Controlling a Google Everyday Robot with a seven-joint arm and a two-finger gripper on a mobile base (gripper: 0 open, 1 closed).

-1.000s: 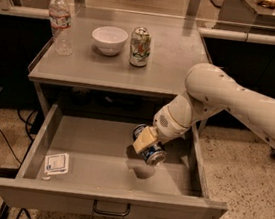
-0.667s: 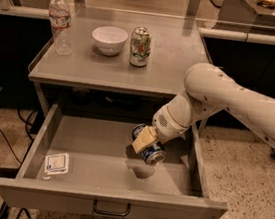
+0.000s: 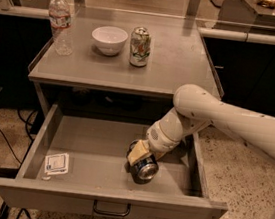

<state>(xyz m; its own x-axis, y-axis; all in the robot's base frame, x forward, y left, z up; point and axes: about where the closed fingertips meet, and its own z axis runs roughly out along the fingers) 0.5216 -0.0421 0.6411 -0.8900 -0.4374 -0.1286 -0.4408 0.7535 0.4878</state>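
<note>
Tool (image 3: 140, 156) is down inside the open drawer (image 3: 97, 144), a bit right of the middle and closer to the front than the back. Looks like it's clamped on a dark can (image 3: 145, 171). One tan finger (image 3: 137, 153) is pressed against the can's upper left side, and the other one is hidden behind the can, so I'm going by how snug it sits. The can is tipped over with its shiny end facing forward and slightly right. It's low in the drawer, but I honestly can't tell if it's resting on the drawer floor or just off it.

The white arm (image 3: 217, 114) comes in from the right, crosses over the drawer's right wall and bends down to the can.

Other stuff: a small white packet (image 3: 56, 163) lies flat in the front left corner of the drawer, well apart from the can. Up on the table (image 3: 178, 66) above the drawer there's a water bottle (image 3: 60, 23) at the left, a white bowl (image 3: 109, 40) near the middle, and a green-and-white soda can (image 3: 139, 47) standing upright just right of the bowl. The drawer front has a metal handle (image 3: 111, 210) in the centre.
</note>
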